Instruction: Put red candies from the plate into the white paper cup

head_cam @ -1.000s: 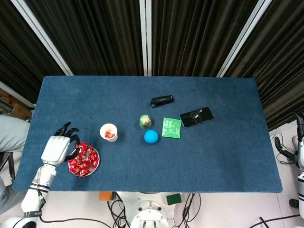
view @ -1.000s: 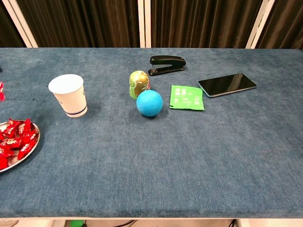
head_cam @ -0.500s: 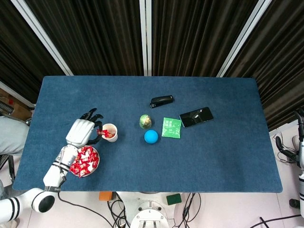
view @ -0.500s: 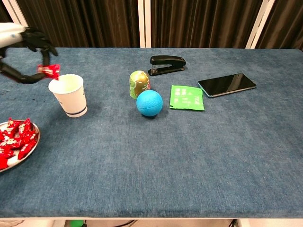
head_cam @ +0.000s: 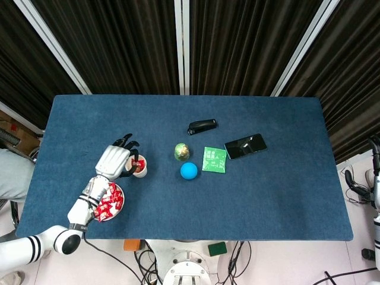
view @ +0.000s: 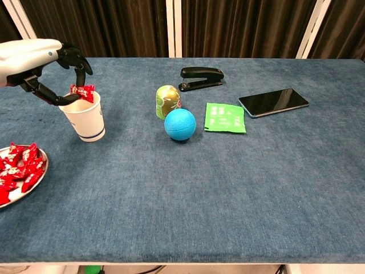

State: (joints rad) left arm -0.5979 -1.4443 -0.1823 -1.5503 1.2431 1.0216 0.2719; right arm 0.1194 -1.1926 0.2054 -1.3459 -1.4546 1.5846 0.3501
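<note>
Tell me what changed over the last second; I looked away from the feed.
The left hand carried a red candy rightward to the white paper cup, where it holds it over the rim. The cup, plate and other table items stayed put.

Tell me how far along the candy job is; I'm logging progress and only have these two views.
Partly done. Red already shows inside the white paper cup in the head view, so some candy looks delivered. In hand: the left robot hand pinches a red candy right over the cup's rim, not yet released. Left: a pile of red candies remains on the plate. The right robot hand sits off the table edge.
</note>
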